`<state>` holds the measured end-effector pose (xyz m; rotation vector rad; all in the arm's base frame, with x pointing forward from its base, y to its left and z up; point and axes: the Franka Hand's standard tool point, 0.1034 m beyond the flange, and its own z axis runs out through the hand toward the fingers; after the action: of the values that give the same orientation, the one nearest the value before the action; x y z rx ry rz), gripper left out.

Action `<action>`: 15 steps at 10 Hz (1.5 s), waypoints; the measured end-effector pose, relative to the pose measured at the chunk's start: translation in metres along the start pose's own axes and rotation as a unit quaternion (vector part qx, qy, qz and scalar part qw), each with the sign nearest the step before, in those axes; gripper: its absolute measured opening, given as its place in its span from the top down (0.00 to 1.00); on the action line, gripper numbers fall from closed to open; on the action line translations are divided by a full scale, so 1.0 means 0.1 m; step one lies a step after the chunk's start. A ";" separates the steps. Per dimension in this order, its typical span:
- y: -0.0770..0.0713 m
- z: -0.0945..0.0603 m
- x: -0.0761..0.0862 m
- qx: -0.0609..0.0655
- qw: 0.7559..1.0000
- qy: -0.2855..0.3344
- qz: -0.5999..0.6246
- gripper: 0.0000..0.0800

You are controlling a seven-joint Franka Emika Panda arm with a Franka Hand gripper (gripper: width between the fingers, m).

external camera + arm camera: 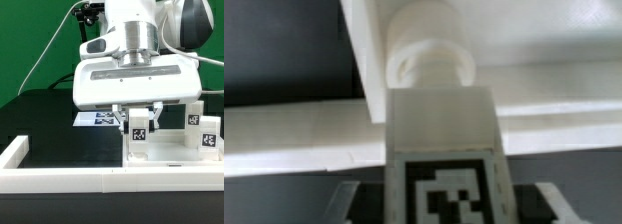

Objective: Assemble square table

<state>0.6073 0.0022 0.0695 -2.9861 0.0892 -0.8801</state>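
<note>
Square table parts sit at the near edge of the black surface [40,120], against the long low white wall [70,178] that edges it. The tray-like top [175,158] lies on the exterior view's right, and two tagged legs [206,132] stand upright on its far right side. The robot's hand [139,118] hangs low over the top's left part, clamped on another leg [139,130] — its fingers [124,116] press the leg's sides, and the tag faces the camera. In the wrist view this held leg [441,150] fills the middle, tag toward the lens, its threaded tip pointing down at the white top [295,135] — whether the tip touches cannot be told. Behind the hand, the marker board [95,119] lies flat on the surface.
</note>
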 end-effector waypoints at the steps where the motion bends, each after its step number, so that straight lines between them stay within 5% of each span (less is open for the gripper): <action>1: 0.01 0.00 0.00 -0.001 1.000 0.003 -0.001 0.64; 13: 0.01 0.00 0.02 -0.002 1.000 0.004 0.006 0.64; 15: 0.03 0.01 -0.13 -0.006 1.000 0.002 0.011 0.65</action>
<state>0.5973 -0.0003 0.0615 -2.9893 0.1279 -0.8865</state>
